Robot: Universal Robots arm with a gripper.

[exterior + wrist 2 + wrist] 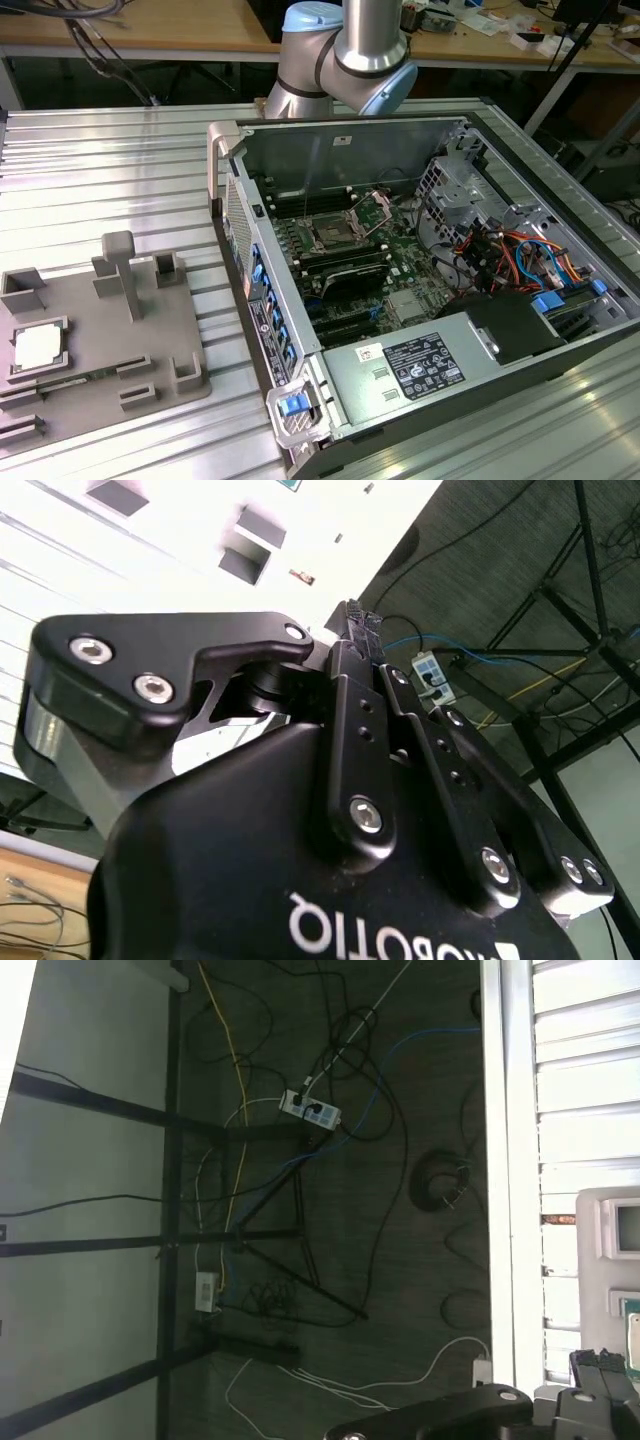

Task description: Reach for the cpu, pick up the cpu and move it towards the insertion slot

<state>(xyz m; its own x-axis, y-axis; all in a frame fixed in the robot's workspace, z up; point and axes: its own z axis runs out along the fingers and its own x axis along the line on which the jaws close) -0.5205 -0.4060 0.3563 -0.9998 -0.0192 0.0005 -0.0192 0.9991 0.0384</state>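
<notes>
Lower left of exterior view: cpu (38,347) in grey fixture (150,350); mid-frame: insertion slot (328,236) inside open computer case (340,150); top centre: arm (350,50), well apart; fingers (355,640): closed.

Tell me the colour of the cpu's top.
Whitish-silver; the cpu shows best in the exterior view.

The cpu (38,347) is lying flat with its shiny whitish face up, in a shallow square seat of the grey fixture plate (95,338) at the exterior view's left (a thin darker rim is showing around its top). The insertion slot (330,235) is sitting well apart from it, inside the open computer case (330,150), on the green circuit board (405,265). It is showing as a dark square socket, and a silvery metal frame is running around it.
</notes>
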